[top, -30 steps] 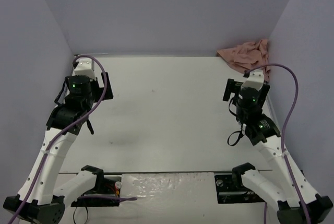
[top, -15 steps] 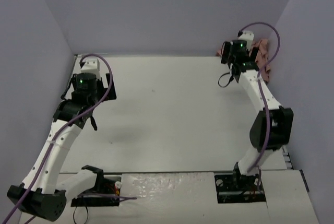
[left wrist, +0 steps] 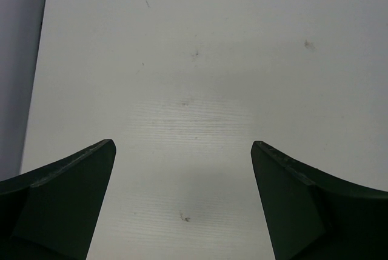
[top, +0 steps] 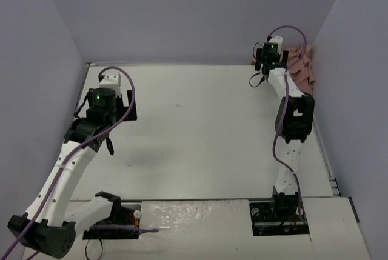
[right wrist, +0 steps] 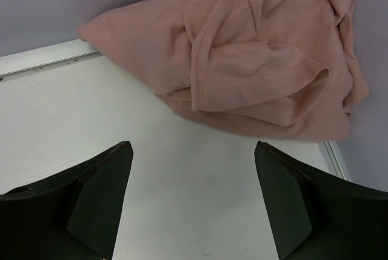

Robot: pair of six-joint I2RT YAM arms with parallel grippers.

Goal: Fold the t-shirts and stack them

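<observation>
Occupying the far right corner of the table (top: 200, 139), the dusty-pink t-shirt (top: 303, 71) lies crumpled in a heap. It is pressed against the back wall (top: 194, 17) and the right wall (top: 354, 90). In the right wrist view its lowest fold rests on the surface beside the table's right edge strip.

The right gripper (right wrist: 192, 149) hovers near the heap with jaws apart and nothing between them. A band of bare surface separates its fingertips from the nearest fold.

The left gripper (left wrist: 183, 146) hangs over bare surface near the left wall (top: 36, 90), jaws spread wide and holding nothing. Open white surface runs between the two grippers.

Count: one t-shirt, two grippers, three walls.
</observation>
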